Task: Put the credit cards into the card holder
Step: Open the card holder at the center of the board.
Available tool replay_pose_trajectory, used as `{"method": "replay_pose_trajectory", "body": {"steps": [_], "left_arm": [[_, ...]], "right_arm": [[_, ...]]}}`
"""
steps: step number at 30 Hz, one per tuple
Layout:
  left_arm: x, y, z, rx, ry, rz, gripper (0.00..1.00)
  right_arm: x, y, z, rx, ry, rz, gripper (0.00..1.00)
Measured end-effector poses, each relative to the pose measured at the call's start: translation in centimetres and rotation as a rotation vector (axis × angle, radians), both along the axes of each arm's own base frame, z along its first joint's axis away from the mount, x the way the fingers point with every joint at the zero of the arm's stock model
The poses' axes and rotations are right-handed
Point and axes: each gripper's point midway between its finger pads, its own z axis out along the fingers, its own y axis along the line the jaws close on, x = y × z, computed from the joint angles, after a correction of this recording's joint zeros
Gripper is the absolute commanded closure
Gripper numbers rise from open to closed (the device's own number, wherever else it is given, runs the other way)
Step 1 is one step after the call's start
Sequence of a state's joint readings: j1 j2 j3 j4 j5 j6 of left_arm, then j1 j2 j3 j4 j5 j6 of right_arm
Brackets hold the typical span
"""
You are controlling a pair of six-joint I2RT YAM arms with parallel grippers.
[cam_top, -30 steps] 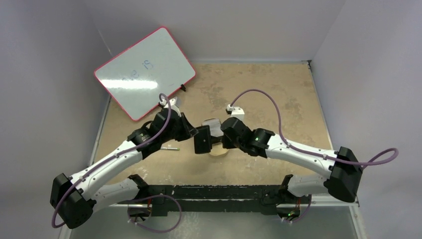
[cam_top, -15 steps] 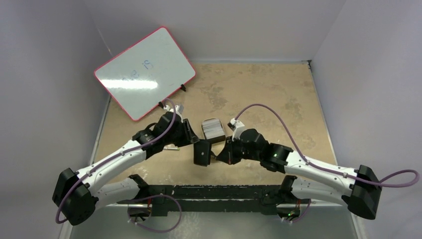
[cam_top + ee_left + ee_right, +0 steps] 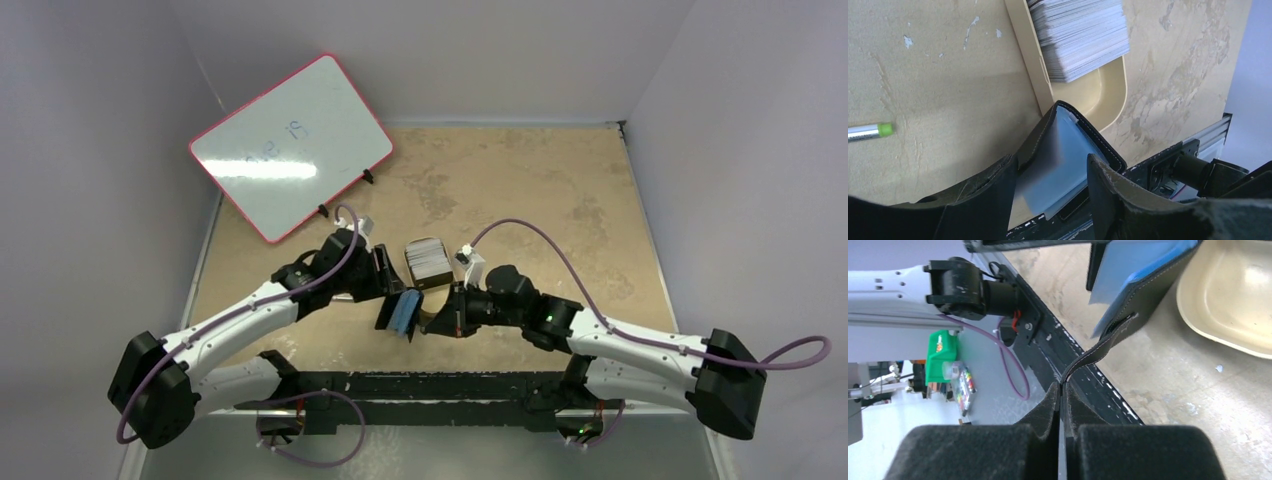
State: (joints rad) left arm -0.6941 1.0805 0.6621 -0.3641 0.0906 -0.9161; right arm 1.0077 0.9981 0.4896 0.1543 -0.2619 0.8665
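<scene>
The card holder (image 3: 402,312) is a black wallet that stands partly open near the table's front, with its bluish inside (image 3: 1063,155) showing. My right gripper (image 3: 1062,387) is shut on its thin black snap tab (image 3: 1108,337), seen from above at the wallet's right (image 3: 440,318). My left gripper (image 3: 1050,162) is open, its fingers standing either side of the wallet's open flap without pinching it; it sits just left of the wallet (image 3: 388,295). The credit cards (image 3: 428,258) are a whitish stack (image 3: 1083,35) lying in a tan tin, behind the wallet.
The tan tin (image 3: 1108,95) sits right behind the wallet and also shows in the right wrist view (image 3: 1233,300). A silver pen with a green end (image 3: 868,131) lies to the left. A red-framed whiteboard (image 3: 290,145) leans at the back left. The table's front rail (image 3: 450,385) is close.
My left gripper has opened and let go of the wallet. The wallet has swung open and shows its blue inside. My right arm moved toward the front, still gripping the tab.
</scene>
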Motion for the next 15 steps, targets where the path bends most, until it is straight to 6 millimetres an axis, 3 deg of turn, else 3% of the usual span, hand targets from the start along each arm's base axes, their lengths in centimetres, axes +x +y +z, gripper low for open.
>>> {"method": "replay_pose_trajectory", "body": {"steps": [5,15], "left_arm": [[-0.2,-0.1,-0.1,0.000,0.000,-0.017,0.45],[-0.7,0.3,-1.1,0.018,0.019,-0.027,0.44]], "right_arm": [[0.1,0.0,1.1,0.035,-0.006,-0.015,1.00],[0.0,-0.7,1.1,0.023,0.022,-0.054,1.00]]}}
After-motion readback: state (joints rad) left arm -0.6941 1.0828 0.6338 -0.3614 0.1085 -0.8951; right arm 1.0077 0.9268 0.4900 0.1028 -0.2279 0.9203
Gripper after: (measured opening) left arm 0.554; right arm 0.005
